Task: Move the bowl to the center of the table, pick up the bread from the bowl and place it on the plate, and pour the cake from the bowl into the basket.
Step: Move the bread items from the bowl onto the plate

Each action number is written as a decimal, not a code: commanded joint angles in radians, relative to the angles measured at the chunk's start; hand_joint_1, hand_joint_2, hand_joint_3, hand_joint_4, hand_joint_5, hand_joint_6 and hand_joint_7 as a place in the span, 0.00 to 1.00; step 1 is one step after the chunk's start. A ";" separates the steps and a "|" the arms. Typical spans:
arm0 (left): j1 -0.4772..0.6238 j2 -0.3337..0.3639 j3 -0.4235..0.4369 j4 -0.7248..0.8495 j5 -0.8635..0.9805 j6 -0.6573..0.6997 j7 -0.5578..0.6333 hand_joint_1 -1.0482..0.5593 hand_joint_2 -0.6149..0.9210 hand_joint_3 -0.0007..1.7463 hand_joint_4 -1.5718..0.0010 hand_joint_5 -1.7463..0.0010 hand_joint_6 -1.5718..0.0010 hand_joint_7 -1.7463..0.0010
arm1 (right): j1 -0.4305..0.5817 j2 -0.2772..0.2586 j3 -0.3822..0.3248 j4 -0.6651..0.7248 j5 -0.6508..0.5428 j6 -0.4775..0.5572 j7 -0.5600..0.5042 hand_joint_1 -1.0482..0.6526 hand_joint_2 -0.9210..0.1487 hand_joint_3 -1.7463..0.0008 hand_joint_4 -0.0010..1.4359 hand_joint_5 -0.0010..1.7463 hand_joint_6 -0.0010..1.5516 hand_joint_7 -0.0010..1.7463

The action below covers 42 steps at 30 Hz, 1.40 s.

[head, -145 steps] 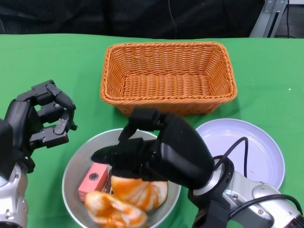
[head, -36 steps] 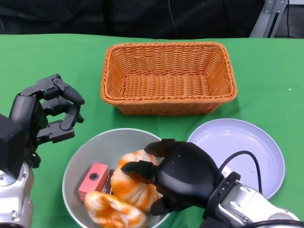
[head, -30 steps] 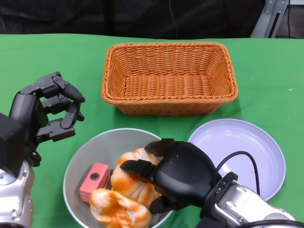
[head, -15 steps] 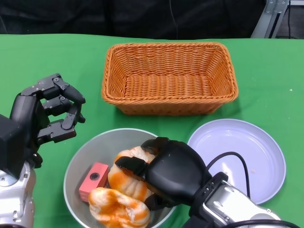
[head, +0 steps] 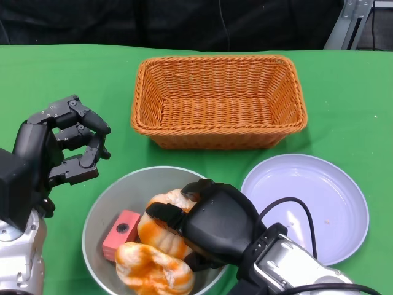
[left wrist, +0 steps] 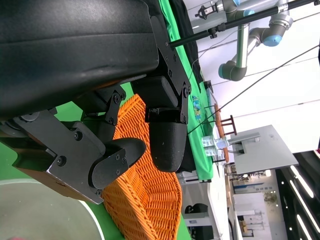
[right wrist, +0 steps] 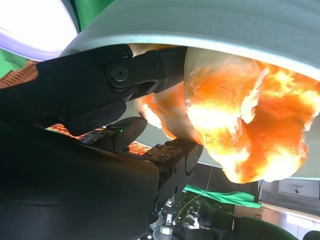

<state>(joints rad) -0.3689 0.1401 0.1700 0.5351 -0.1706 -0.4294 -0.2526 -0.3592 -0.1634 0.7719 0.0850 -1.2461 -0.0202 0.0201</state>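
Observation:
The grey bowl sits near the table's front edge, left of centre. It holds a pink cake and two orange-glazed breads. My right hand reaches into the bowl from the right and is at the upper bread, its fingers open around it. In the right wrist view the other bread fills the space beyond the fingers, under the bowl's rim. The second bread lies at the bowl's front. My left hand hovers left of the bowl, fingers bent, holding nothing.
An orange wicker basket stands empty behind the bowl. The white plate lies to the right of the bowl, close to my right forearm. The left wrist view shows the basket beyond my left hand.
My right hand has come down into the bowl, opened round the upper bread, and drifted slightly left. My left hand has risen a little and then held still.

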 commanded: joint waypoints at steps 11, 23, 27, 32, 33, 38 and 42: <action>0.005 0.004 0.017 -0.005 -0.009 0.002 0.011 0.65 0.75 0.62 0.47 0.15 0.43 0.29 | 0.021 -0.022 0.034 0.121 0.034 -0.047 -0.144 0.36 0.03 1.00 0.68 0.06 0.47 0.02; 0.008 0.003 0.015 -0.005 -0.002 -0.002 0.013 0.65 0.74 0.64 0.48 0.15 0.43 0.28 | -0.004 -0.009 0.025 0.197 0.104 -0.109 -0.283 0.43 0.04 1.00 0.79 0.07 0.61 0.04; 0.009 0.004 0.013 -0.004 0.002 -0.004 0.015 0.64 0.73 0.64 0.48 0.15 0.44 0.28 | -0.020 -0.001 0.019 0.250 0.135 -0.162 -0.388 0.43 0.04 1.00 0.80 0.23 0.70 0.03; 0.007 0.007 0.013 0.006 0.002 -0.009 0.009 0.65 0.73 0.65 0.48 0.14 0.44 0.28 | -0.030 0.007 0.007 0.288 0.170 -0.209 -0.467 0.43 0.02 1.00 0.66 0.49 0.72 0.01; 0.007 0.007 0.013 0.006 0.003 -0.010 0.010 0.65 0.73 0.65 0.49 0.14 0.44 0.27 | -0.035 0.007 0.004 0.297 0.171 -0.218 -0.490 0.43 0.02 1.00 0.64 0.52 0.72 0.01; 0.005 0.008 0.011 0.014 0.013 -0.017 0.018 0.65 0.73 0.66 0.48 0.14 0.44 0.27 | -0.054 0.008 -0.014 0.326 0.196 -0.274 -0.556 0.43 0.01 1.00 0.61 0.61 0.73 0.01; 0.003 0.009 0.014 0.021 0.016 -0.021 0.019 0.64 0.72 0.67 0.49 0.15 0.44 0.27 | -0.058 -0.002 -0.035 0.308 0.232 -0.309 -0.530 0.43 0.05 1.00 0.59 0.62 0.73 0.01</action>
<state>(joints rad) -0.3683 0.1369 0.1749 0.5459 -0.1594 -0.4390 -0.2478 -0.4122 -0.1512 0.7469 0.3965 -1.0257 -0.3174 -0.5238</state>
